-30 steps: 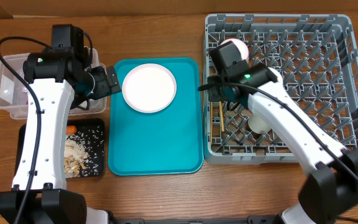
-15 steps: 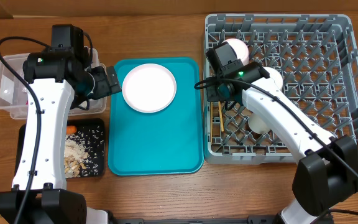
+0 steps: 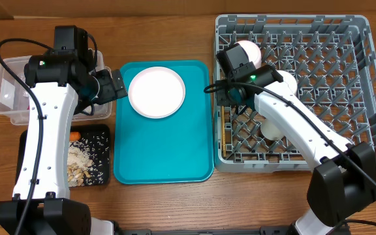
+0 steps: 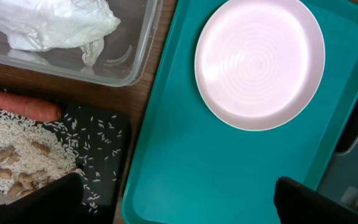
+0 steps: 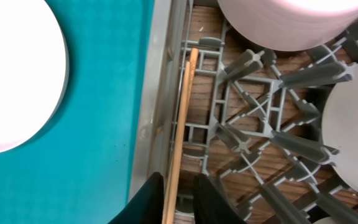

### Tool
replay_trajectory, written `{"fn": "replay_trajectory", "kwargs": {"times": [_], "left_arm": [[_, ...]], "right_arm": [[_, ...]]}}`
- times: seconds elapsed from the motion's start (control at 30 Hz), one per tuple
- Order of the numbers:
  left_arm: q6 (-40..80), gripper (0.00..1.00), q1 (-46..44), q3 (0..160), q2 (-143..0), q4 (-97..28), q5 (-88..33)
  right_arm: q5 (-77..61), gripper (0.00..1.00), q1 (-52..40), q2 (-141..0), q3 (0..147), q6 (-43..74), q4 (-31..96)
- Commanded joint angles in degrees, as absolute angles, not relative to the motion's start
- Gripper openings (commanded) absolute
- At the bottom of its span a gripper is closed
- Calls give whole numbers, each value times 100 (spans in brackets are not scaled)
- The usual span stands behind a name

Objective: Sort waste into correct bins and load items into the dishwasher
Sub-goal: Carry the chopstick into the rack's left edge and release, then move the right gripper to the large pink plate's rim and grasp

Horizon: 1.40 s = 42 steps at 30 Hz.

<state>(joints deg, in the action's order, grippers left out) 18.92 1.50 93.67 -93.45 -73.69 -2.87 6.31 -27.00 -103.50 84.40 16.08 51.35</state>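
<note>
Right pincer point(image 5: 178, 182) has loosened around chopsticks point(image 5: 184, 106); left pincer point(image 4: 178, 182) gapes released.

Bright, even light from above. Soft shadows on the desk point(image 3: 175, 202). Pale-pink plate point(image 4: 260, 62) nearly blown out. Wrist views sharp.

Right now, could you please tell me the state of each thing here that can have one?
Chopsticks, lying in the rack along its wall.
Plate, flat on the teal tray, empty.
Clear tub, holds a white wad.
Black tray, holds carrot and rice.
Rack, holds bowls.
Left hand, open, empty.
Right hand, slightly open around the chopsticks.
</note>
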Motion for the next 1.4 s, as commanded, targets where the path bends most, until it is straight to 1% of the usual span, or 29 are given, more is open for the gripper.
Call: {"fn": "replay_trajectory", "kwargs": {"times": [0.0,0.1,0.2,0.33,0.57,0.8,1.37], "left_arm": [[1817,100,108,9386,-9354,-7347,-237],[1817,100,108,9386,-9354,-7347,-237],[1817,100,108,9386,-9354,-7347,-237],[1817,100,108,9386,-9354,-7347,-237],[1820,100,108,9386,-9354,-7347,-237],[1817,100,108,9386,-9354,-7347,-237],[1820,100,108,9386,-9354,-7347,-239]], "right_arm": [[478,22,-2676,-10294,8532,1520,5063],[215,24,-2676,-10289,8573,1520,4884],[-567,25,-2676,-10289,8912,1535,4746],[-910,25,-2735,-10289,9430,2115,4418],[-823,25,-3140,-10372,9435,2281,3682],[152,26,-3581,-10827,9432,2281,3616],[296,25,-3627,-12514,9430,2279,3065]]}}
